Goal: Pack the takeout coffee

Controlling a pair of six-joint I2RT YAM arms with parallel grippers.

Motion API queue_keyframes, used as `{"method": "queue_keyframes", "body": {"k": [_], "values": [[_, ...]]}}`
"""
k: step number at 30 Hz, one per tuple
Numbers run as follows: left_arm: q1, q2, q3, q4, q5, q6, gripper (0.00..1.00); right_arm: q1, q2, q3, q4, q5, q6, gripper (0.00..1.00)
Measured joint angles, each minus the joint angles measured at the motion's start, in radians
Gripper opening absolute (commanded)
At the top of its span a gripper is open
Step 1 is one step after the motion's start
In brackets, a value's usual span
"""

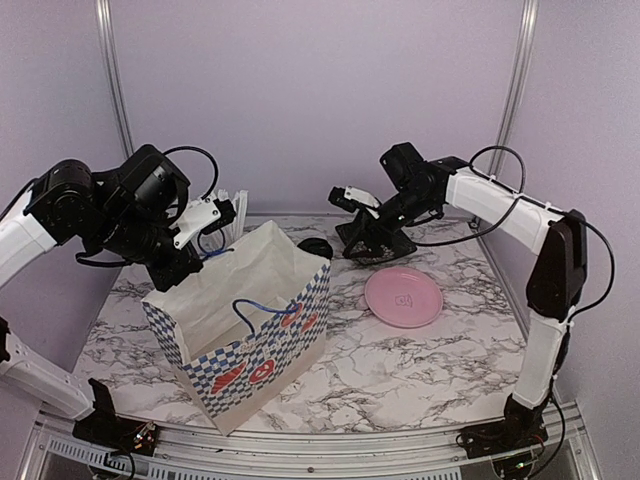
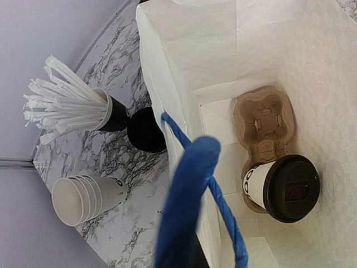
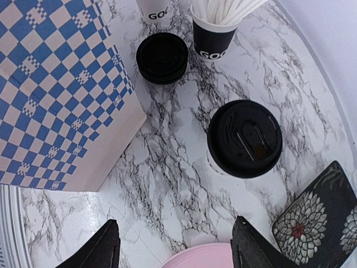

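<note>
One takeout coffee cup (image 2: pixel 279 187), white with a black lid, stands in a brown cardboard carrier (image 2: pixel 265 120) on the floor of the blue-checked paper bag (image 1: pixel 250 330). The second lidded cup (image 3: pixel 244 138) stands on the marble table beside the bag. My right gripper (image 3: pixel 178 245) is open and empty, hovering above the table just short of that cup. In the top view the cup's black lid shows between the bag and the right gripper (image 1: pixel 368 243). My left gripper (image 1: pixel 200 258) is at the bag's back left rim, shut on the bag's blue handle (image 2: pixel 189 190), which blurs across its wrist view.
A black cup of white straws (image 2: pixel 111 114), a nested stack of plain cups (image 2: pixel 83 195) and a loose black lid (image 3: pixel 162 57) stand behind the bag. A pink plate (image 1: pixel 403 297) lies right of the bag. A dark floral object (image 3: pixel 318 218) lies right of the second cup.
</note>
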Motion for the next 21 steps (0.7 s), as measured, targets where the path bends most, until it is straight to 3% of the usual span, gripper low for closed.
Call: {"method": "queue_keyframes", "body": {"k": [4,10,12,15,21], "values": [[0.017,-0.011,-0.023,-0.005,-0.027,-0.011,0.09,0.040,0.069,0.093,0.026,0.035,0.037,0.78],[0.022,0.010,-0.027,-0.008,-0.051,-0.024,0.50,0.063,0.227,0.261,0.038,0.084,0.107,0.86],[0.022,0.016,-0.027,-0.008,-0.055,-0.029,0.58,0.063,0.268,0.302,0.039,0.098,0.129,0.87],[0.023,0.031,-0.027,-0.008,-0.054,-0.035,0.64,0.063,0.327,0.355,0.045,0.111,0.159,0.89],[0.023,0.055,-0.027,-0.008,-0.048,-0.050,0.65,0.063,0.411,0.409,0.047,0.126,0.196,0.88]]}}
